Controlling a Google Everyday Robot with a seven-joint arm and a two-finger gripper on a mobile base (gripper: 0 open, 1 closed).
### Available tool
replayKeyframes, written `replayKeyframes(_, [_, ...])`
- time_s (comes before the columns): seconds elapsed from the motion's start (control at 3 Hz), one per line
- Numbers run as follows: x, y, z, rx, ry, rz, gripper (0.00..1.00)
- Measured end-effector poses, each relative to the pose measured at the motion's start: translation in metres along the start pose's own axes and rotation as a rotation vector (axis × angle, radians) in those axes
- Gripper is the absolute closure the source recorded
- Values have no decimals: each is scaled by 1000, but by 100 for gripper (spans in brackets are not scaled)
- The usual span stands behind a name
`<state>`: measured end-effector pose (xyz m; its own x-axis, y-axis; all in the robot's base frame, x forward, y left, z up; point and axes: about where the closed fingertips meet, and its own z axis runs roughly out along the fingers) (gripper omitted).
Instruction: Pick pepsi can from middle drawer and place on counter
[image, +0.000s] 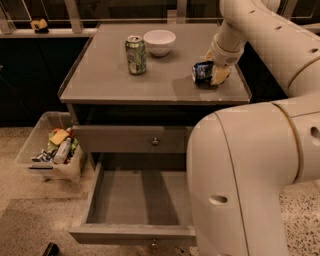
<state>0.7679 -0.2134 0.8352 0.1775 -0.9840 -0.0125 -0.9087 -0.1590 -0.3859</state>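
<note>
Big white arm (260, 30) reached over the counter surface (100, 80), with the middle drawer (135, 192) open and empty below. Gripper (211, 71) sat low near the right edge, fingers opening around the pepsi can (201, 72), probably to set it down without tipping.

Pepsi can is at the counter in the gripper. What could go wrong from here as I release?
1. The pepsi can looks tipped, not upright, in the gripper, near the right front edge of the counter. Released like this, it might roll off.
2. The middle drawer stands open below the counter. A falling can could land in it, or a base move could knock it.
</note>
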Motion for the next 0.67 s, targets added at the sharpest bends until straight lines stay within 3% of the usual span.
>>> replayKeyframes(0.67, [0,0,0,0,0,0,30])
